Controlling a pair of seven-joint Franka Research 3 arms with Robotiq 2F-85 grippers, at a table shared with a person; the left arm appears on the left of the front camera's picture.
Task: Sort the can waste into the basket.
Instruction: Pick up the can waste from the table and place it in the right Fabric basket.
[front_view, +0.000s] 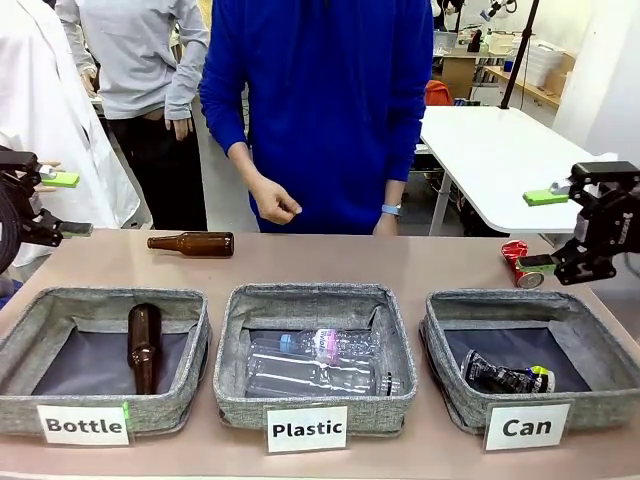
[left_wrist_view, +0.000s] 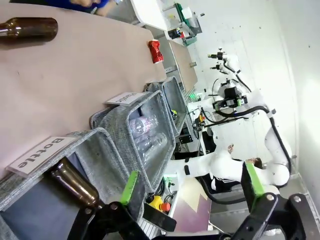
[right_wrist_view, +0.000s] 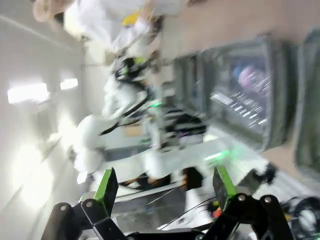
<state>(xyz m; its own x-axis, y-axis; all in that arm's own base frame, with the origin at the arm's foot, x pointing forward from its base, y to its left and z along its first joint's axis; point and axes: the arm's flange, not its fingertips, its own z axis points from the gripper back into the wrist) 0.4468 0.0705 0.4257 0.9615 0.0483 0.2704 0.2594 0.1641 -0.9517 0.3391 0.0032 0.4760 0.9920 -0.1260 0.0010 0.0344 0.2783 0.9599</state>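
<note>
- My right pincer is released and holds nothing. It is still well above the red can, which lies on the table behind the Can basket.
- To do this well, I think I should set both pads around the can's crushed middle, clench firmly, lift it over the rim and let go above the lining.
- My left pincer is also released and empty.
- Count:
  - two cans, the dark can already in the Can basket
  - two brown bottles
  - two plastic bottles
  - three baskets
</note>
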